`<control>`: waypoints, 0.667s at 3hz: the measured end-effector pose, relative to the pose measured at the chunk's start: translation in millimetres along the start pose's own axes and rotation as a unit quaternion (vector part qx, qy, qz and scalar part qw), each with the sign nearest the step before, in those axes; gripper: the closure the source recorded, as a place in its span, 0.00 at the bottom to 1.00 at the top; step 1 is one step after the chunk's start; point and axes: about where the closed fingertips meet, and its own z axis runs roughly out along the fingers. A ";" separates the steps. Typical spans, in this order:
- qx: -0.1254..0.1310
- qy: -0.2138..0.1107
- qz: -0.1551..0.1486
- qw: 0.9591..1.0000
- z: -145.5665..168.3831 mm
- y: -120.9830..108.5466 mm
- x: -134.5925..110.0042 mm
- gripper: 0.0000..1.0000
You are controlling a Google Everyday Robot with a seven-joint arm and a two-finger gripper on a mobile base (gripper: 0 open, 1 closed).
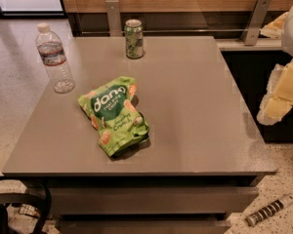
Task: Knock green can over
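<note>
The green can stands upright near the far edge of the grey table, left of the middle. It has green and white patterned sides and a silver top. My gripper, cream and white, hangs off the table's right edge at the right border of the view, far from the can and touching nothing.
A clear plastic water bottle stands at the table's left edge. A flat bright-green snack bag lies near the table's middle, in front of the can. A wooden wall with metal brackets runs behind the table. A dark counter is at the right.
</note>
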 end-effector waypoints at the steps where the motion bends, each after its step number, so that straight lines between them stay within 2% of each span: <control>1: 0.052 -0.060 0.061 0.995 2.6 -32.2 6.3 0.00; 2: 0.091 -0.139 0.117 0.979 10.1 -59.9 2.9 0.00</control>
